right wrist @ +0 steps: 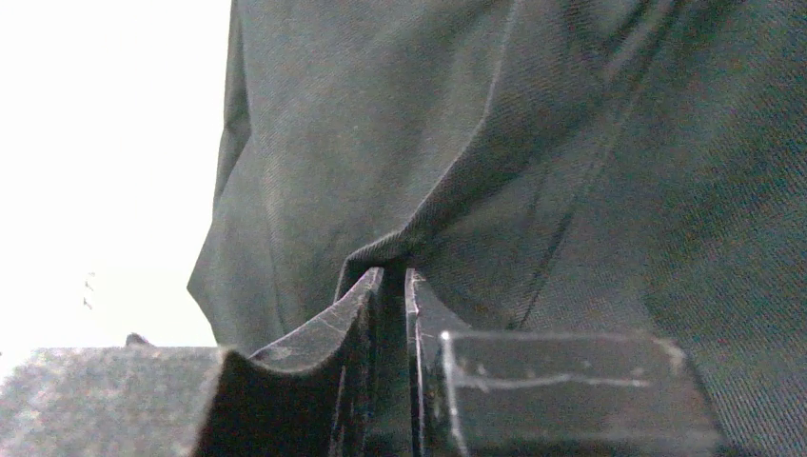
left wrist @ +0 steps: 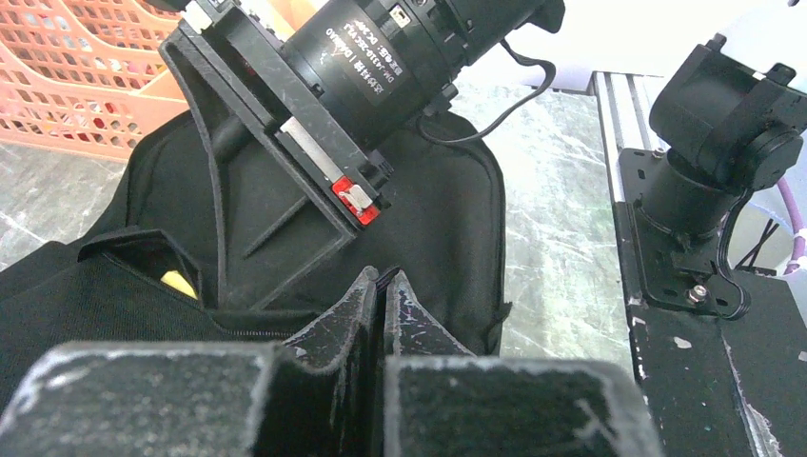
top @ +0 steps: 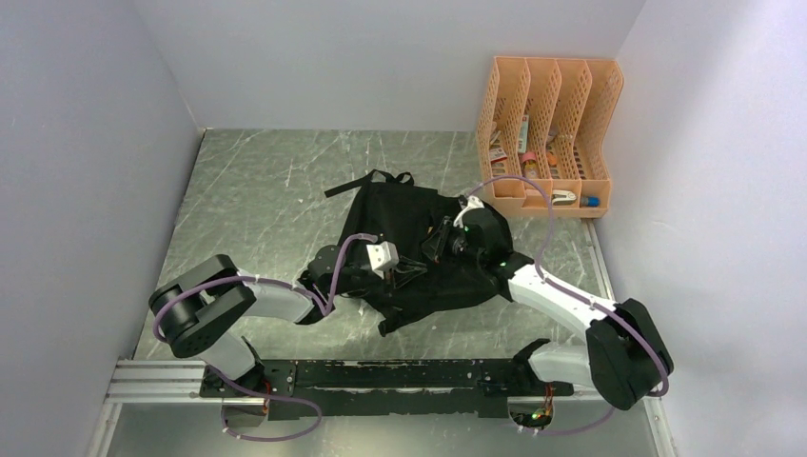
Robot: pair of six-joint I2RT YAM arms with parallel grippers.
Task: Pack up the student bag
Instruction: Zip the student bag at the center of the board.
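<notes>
Top external view: the student bag lies centrally on the surface, long axis near-to-far, left end effector pressed together at its near side, right end effector opening slightly at its fabric.

Orange slotted file organiser at far right corner of counter, small mixed items in its slots, grey marbled surface, white walls.
</notes>
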